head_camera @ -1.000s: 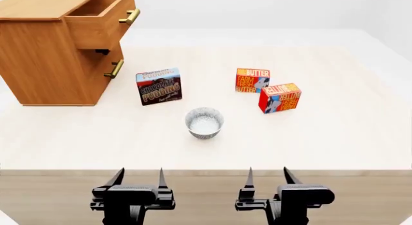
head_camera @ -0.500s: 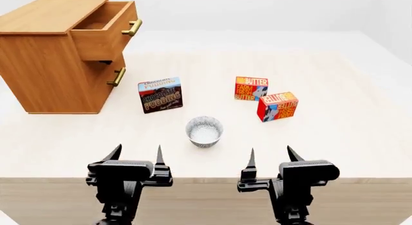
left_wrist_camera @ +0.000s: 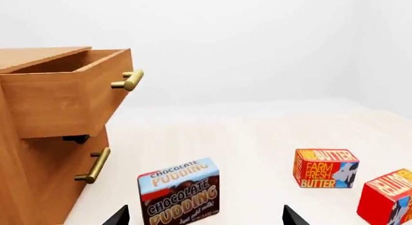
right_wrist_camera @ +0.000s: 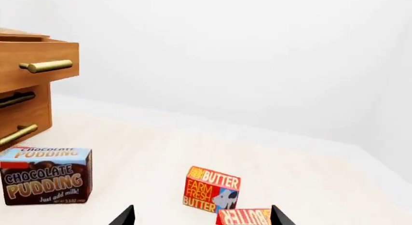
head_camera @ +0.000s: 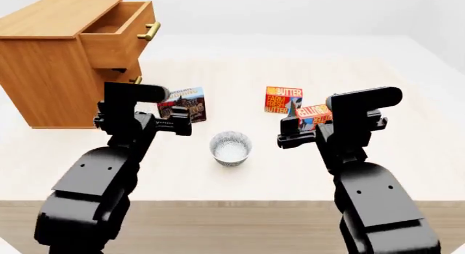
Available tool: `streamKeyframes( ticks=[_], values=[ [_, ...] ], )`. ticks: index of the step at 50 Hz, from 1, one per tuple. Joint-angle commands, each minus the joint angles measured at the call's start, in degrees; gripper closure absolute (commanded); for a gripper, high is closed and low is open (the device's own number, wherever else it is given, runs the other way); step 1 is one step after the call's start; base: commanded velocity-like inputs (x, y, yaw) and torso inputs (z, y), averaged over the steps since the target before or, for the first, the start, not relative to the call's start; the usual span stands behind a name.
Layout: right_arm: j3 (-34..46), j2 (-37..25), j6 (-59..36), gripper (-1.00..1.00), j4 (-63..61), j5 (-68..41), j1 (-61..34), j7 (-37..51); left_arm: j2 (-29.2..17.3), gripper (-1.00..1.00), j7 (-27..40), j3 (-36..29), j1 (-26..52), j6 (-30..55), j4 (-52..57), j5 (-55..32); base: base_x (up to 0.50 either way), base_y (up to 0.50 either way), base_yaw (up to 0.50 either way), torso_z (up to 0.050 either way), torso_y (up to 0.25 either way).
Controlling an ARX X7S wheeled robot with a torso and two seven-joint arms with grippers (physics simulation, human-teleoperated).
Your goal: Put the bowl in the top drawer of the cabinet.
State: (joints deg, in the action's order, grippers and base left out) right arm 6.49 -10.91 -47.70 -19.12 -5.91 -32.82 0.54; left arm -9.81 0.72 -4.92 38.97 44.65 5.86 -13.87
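Note:
The white speckled bowl [head_camera: 230,148] stands upright on the table, between my two arms in the head view; neither wrist view shows it. The orange-brown cabinet [head_camera: 49,68] is at the far left. Its top drawer [head_camera: 121,31] is pulled out and open, brass handle [left_wrist_camera: 128,80] facing the table. My left gripper [head_camera: 147,122] hovers left of the bowl and is open, its fingertips [left_wrist_camera: 118,217] wide apart and holding nothing. The right gripper [head_camera: 319,128] hovers right of the bowl, also open and holding nothing, with its fingertips [right_wrist_camera: 126,216] far apart.
A chocolate pudding box [head_camera: 187,104] stands behind the bowl, partly hidden by my left gripper. Two red butter boxes [head_camera: 283,99] [head_camera: 311,113] stand at the back right, the nearer one partly behind my right gripper. The lower drawer [left_wrist_camera: 93,165] is shut.
Both arms have risen from the table's near edge and moved forward, now flanking the bowl. The bowl and boxes have not moved.

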Motion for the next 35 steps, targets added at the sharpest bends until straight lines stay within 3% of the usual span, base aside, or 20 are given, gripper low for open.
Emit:
streamKeyframes(
  ticks=[1, 8, 16, 24, 35],
  values=[
    [3.0, -2.5, -12.0, -1.00, -1.6, 0.6, -12.3, -0.6, -1.3, -1.00, 0.1, -0.7, 20.3, 15.6, -5.4, -1.7, 0.00, 0.00, 0.00, 0.000, 0.000],
    [5.7, -3.3, -18.5, -1.00, -4.2, 1.0, -18.5, -1.0, -1.0, -1.00, 0.3, -0.1, 31.6, 19.5, -11.8, -1.8, 0.01, 0.07, 0.00, 0.000, 0.000],
    [6.5, -3.1, -19.0, -1.00, 0.9, 1.6, -24.8, -0.9, -0.2, -1.00, 0.0, -1.4, 41.3, 22.4, -20.2, -1.5, 0.18, 0.50, 0.00, 0.000, 0.000],
    [5.4, -3.2, -18.9, -1.00, 1.4, 1.0, -27.0, -1.4, 0.4, -1.00, -0.5, -1.5, 49.1, 21.7, -28.2, -1.2, 0.47, 0.17, 0.00, 0.000, 0.000],
    [6.0, -3.6, -19.9, -1.00, 1.6, 1.1, -29.1, -1.2, 1.4, -1.00, -1.0, -2.2, 53.1, 18.3, -38.0, -0.6, 0.50, 0.00, 0.00, 0.000, 0.000]
  ],
)
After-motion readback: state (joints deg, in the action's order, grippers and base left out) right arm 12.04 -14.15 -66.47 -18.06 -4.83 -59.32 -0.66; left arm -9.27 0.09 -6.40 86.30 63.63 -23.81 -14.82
